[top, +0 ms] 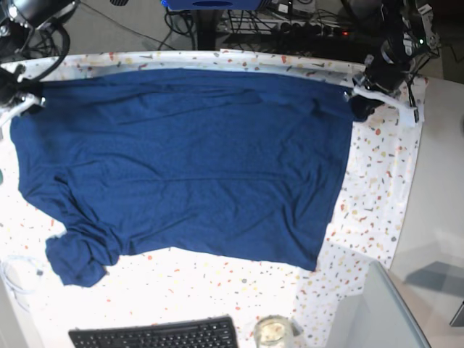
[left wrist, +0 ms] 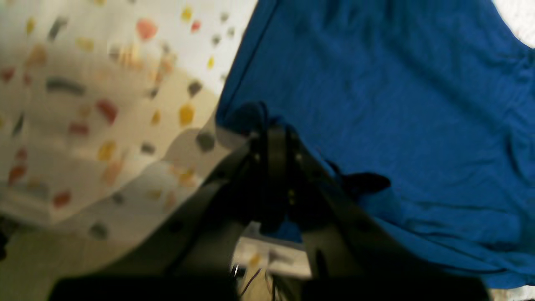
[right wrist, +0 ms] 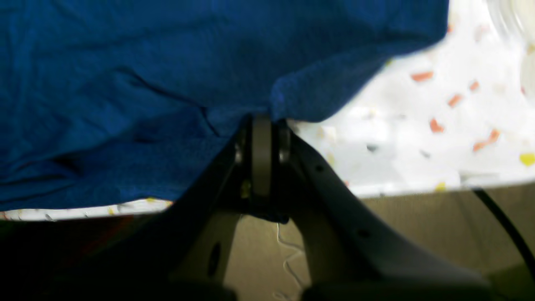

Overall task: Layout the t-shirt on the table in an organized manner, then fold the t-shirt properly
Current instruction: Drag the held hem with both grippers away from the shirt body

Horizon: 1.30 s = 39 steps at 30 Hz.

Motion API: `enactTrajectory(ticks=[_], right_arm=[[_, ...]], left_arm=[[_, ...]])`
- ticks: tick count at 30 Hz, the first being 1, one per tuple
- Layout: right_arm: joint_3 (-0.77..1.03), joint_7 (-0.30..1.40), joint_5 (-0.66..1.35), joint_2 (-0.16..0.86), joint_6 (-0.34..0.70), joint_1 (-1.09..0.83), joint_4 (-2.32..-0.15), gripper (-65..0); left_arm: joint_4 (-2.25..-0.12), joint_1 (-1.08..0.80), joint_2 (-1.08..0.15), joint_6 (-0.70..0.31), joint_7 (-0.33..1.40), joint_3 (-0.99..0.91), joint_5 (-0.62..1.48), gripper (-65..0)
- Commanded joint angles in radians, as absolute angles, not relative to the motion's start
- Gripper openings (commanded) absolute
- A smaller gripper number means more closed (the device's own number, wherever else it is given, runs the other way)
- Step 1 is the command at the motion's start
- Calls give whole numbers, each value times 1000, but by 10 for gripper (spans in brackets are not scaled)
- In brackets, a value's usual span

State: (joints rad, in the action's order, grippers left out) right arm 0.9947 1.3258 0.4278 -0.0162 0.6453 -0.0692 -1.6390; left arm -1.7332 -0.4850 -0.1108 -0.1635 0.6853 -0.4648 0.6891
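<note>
On my speckled table (top: 377, 188) the t-shirt (top: 188, 159) lies only partly flat; I see the left gripper (left wrist: 273, 133) and right gripper (right wrist: 262, 121) each clamped on a far-edge corner.

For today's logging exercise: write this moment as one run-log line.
phase: layout | t-shirt: spread on table, one sleeve bunched | left gripper: shut on t-shirt corner | right gripper: shut on t-shirt edge | fold: not begun

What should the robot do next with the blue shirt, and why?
Probably pull the two held corners gently apart and lay them flat. Both the left end effector and right end effector are shut on the t-shirt, which lies mostly spread on the table, but one sleeve is bunched.
</note>
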Motion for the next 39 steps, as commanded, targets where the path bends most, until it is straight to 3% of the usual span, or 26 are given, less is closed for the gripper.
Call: enactTrajectory(ticks=[1,11,20,24,39], right_arm=[[995,1314,441,5,642,-50,-1626,-648],[885,1199,441,102,593,18,-1391,-648],[877,1194,441,104,590,65,-1376,-648],[877,1191,441,105,522,84,-1348,-648],[878,1127,441,136,515,87,-1313,-648]], left_arm=[[-1747,-475,-117,-156,673,-466,699,-650],[-1641,-406,-124,-139,673,-464,699,-650],[-1633,-372,-124,-139,673,-473,699,-650],[-1612,-348,-124,-139,673,-469,699,-650],[-1555,-283,-124,-139,673,-475,697,-650]])
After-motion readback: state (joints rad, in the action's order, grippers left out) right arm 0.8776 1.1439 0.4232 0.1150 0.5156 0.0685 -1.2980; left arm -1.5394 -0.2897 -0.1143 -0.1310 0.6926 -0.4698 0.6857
